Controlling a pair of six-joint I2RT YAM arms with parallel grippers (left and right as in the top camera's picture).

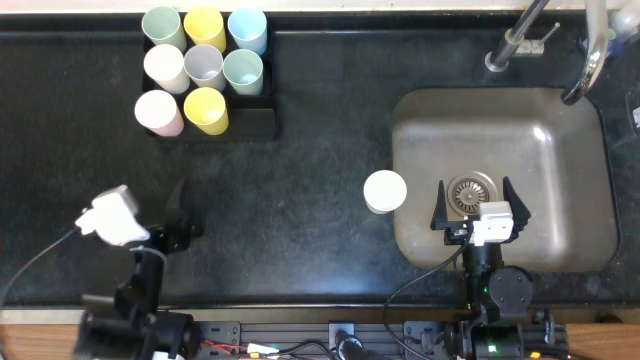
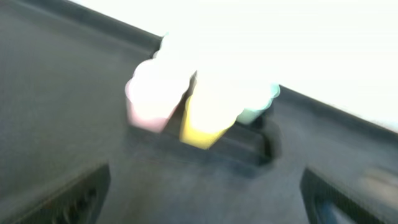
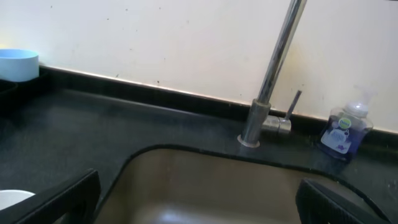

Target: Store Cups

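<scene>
1. The white cup (image 1: 385,191) stood alone on the dark surface (image 1: 300,200), just beside the left rim of the sink (image 1: 560,130) and well apart from the rack (image 1: 262,122). Eight cups already filled the rack, and one place at its near right corner looked free.
2. The right gripper (image 1: 474,200) hung over the sink with its fingers wide apart and nothing between them. If only one finger met the cup, I think this light cup could tip, or roll over the rim into the sink.
3. The left gripper (image 1: 183,212) was at the front left, turned toward the rack, its fingers also wide open and empty. It was far from the white cup, so a long reach across could end in a weak, off-centre grip.
4. The free place lay beside the yellow cup (image 1: 205,110) and the green cup (image 1: 242,71). A cup lowered there at a tilt could knock these over, or catch on the wall of the rack.
</scene>
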